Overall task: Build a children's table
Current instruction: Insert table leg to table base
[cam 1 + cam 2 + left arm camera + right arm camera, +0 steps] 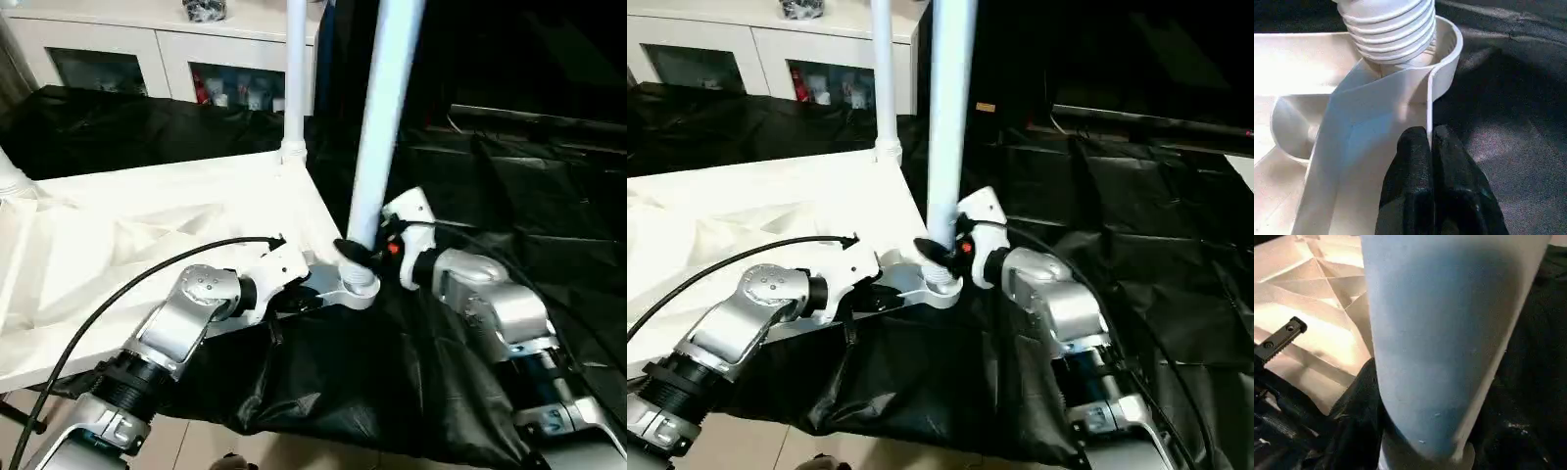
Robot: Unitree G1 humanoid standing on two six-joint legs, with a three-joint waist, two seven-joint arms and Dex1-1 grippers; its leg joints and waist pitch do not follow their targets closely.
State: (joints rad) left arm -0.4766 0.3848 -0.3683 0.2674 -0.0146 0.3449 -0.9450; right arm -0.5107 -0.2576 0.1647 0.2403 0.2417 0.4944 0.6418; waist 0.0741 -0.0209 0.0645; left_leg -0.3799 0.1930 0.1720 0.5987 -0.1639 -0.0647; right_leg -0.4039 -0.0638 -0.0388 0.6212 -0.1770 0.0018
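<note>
Table top [147, 235] (far edges cropped), leg [377, 137] top cut off

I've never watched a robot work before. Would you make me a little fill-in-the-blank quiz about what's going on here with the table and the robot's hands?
1. The left hand is pinched shut on the thin ____ of the table top.
2. The right hand grips a leg near its lower end, and that leg stands ____.
3. That leg's ridged end sits at a round corner ____.
4. The table top lies on a ____ sheet.

Missing words: rim; upright; socket; black
</note>
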